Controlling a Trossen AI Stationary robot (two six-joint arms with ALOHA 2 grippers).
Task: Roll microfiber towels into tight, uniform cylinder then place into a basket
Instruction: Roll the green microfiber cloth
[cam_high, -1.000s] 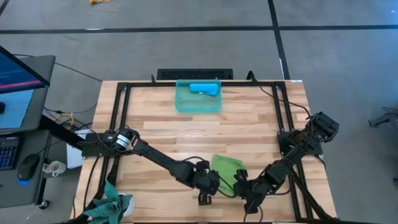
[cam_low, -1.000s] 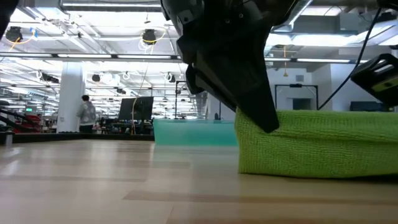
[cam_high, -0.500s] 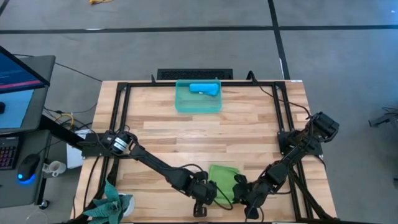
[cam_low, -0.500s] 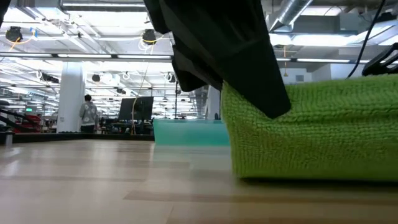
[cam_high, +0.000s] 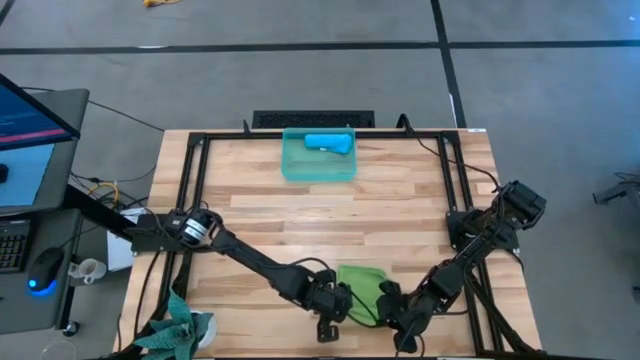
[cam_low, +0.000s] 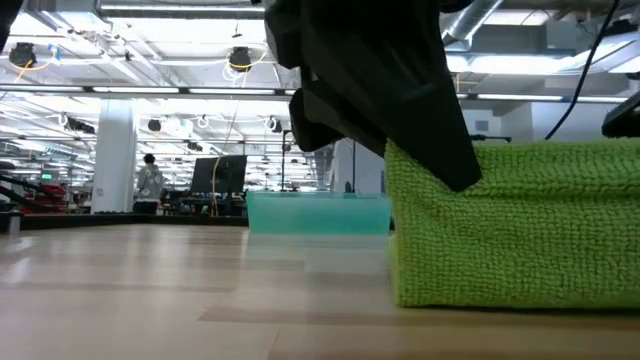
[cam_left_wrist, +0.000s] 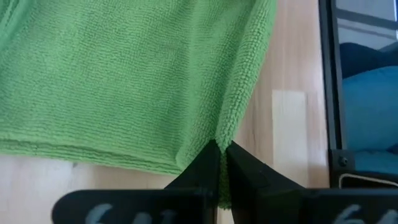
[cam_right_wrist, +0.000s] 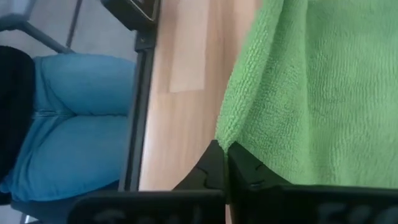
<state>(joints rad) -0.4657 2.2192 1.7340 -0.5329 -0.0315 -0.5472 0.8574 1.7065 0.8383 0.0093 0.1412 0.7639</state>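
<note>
The lime green towel (cam_high: 362, 282) lies near the table's near edge, between my two grippers. It fills the right half of the low view (cam_low: 520, 225). My left gripper (cam_high: 333, 303) is shut on its near left corner and my right gripper (cam_high: 388, 302) on its near right corner. The teal-green basket (cam_high: 290, 165) stands at the table's far middle. The sky-blue towel (cam_high: 328, 143) lies rolled inside it. My left gripper pinches the green towel's near left corner (cam_left_wrist: 225, 134) between its two shut fingers, where the side edge meets the hem. The cloth spreads away from the fingertips, and its far part lies on the table. My right gripper pinches the towel's near right corner (cam_right_wrist: 225, 132) between its two shut fingers. The cloth runs away from the fingertips, raised a little at the held edge.
A black frame rail (cam_high: 190, 190) runs round the tabletop. A person in blue jeans (cam_right_wrist: 74, 118) sits just past the near edge. A darker teal-green potted plant stands at the near left corner. Bare wood lies between the towel and the basket.
Both grippers have moved toward the table's near edge, dragging the green towel with them by its near corners, then eased back a little. The towel's near edge now stands higher in the low view than a second ago.
</note>
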